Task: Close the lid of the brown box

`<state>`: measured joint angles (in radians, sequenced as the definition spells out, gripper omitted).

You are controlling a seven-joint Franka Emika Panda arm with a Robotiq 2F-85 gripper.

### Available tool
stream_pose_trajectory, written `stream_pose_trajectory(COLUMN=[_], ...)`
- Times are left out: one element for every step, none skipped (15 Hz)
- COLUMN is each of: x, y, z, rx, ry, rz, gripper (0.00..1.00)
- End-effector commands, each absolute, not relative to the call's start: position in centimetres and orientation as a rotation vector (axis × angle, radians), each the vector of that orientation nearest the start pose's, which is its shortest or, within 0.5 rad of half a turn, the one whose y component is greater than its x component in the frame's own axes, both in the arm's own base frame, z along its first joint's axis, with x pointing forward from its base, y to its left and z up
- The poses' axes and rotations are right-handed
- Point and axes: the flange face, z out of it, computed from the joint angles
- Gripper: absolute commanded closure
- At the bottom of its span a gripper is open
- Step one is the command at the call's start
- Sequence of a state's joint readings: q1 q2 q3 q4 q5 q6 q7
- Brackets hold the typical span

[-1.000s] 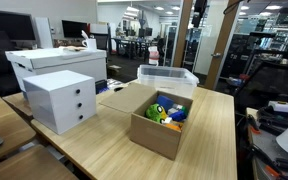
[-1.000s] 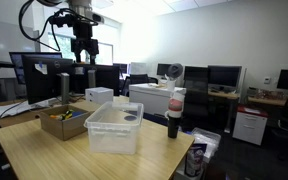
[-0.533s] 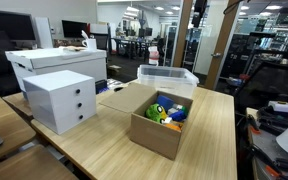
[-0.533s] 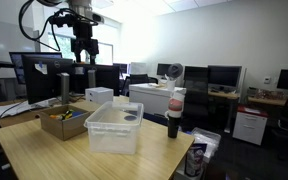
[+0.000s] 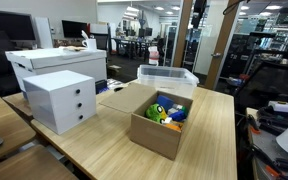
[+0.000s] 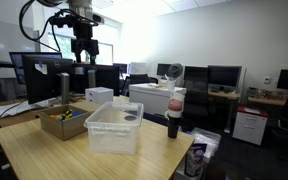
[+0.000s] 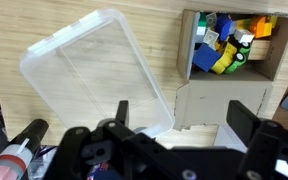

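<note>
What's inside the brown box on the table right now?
The brown box stands open, holding a pile of colourful toys in blue, yellow and green. Whatever lies beneath them, and the box floor, is covered.

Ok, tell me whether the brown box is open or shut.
Open. The brown box has its lid folded outward, leaving the top uncovered, and colourful toys show inside.

The brown corrugated cardboard box is plain tan outside. Inside it lie small toy blocks in blue, yellow, green and white. Its flat cardboard lid shows the same bare brown. Beside the box, the boxy three-drawer unit is white, the open plastic bin is clear, the wood-grain table is pale tan, and the gripper is black.
</note>
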<state>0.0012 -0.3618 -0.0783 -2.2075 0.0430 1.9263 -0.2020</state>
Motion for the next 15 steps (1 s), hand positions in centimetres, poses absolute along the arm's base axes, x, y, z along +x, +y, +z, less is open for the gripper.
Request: stream_pose_trajectory(x=[46.8,47.2,47.6,48.0,48.4,49.0,49.4,49.8,50.4,51.0,51.6,52.3,53.1,54.0,54.9], y=[-2.3,-2.0,-1.6,-1.2,-1.0,-0.7,-0.1,0.5,0.9,1.4,1.9,2.5,3.3,4.1,4.9], z=[52.5,52.2,51.9,51.6,51.2,50.8,50.4,50.1,49.6,49.2,48.7,48.3,47.7,47.2,46.6], rx=[-3.061,-3.055,-3.059,-3.060,-3.066,-3.068,-3.072,-3.073,-3.073,-3.072,-3.072,-3.068,-3.067,-3.065,-3.061], ry=[-0.202,-0.213,-0.218,-0.230,-0.236,-0.242,-0.250,-0.260,-0.269,-0.292,-0.307,-0.330,-0.346,-0.359,-0.367], rz=[-0.137,-0.143,-0.138,-0.136,-0.127,-0.118,-0.110,-0.107,-0.085,-0.074,-0.061,-0.051,-0.039,-0.030,-0.031], gripper=[0.00,0.00,0.00,0.00,0.00,0.00,0.00,0.00,0.00,0.00,0.00,0.00,0.00,0.00,0.00])
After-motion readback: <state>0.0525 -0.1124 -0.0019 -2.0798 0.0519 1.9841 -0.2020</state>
